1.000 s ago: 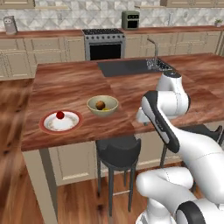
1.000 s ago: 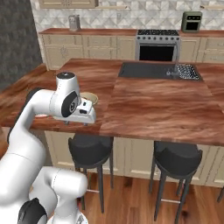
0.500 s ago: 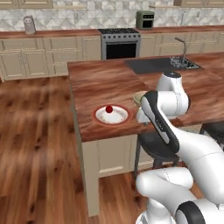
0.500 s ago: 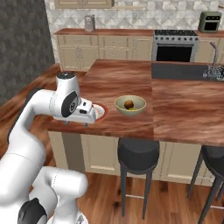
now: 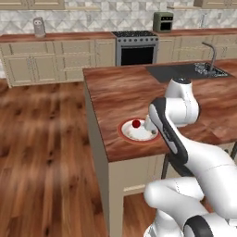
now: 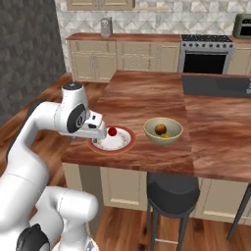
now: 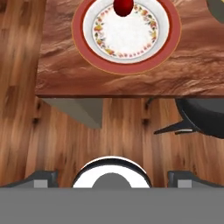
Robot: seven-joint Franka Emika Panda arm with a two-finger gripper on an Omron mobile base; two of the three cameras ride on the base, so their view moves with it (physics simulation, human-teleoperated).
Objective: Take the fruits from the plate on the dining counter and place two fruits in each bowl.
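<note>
Hovering near the edge of the dining counter (image 6: 147,93), the gripper (image 6: 98,128) sitting just beside the plate (image 6: 125,145) at its left rim in the right base view; fingers spread wide in the hand view, with tips (image 7: 43,177) far apart and nothing between them. Looking down on the plate (image 7: 173,26) from the hand camera, with a small red fruit (image 7: 124,6) resting near its far edge. Same red fruit (image 5: 136,124) lying on the plate (image 5: 124,135) in the left base view, close by the arm. Sitting to the right of the plate, apart from it, an olive bowl (image 6: 152,132) holding an orange-brown fruit (image 6: 160,129) and a yellow-green fruit (image 6: 166,136). Standing below the counter, a dark stool (image 6: 174,188).
</note>
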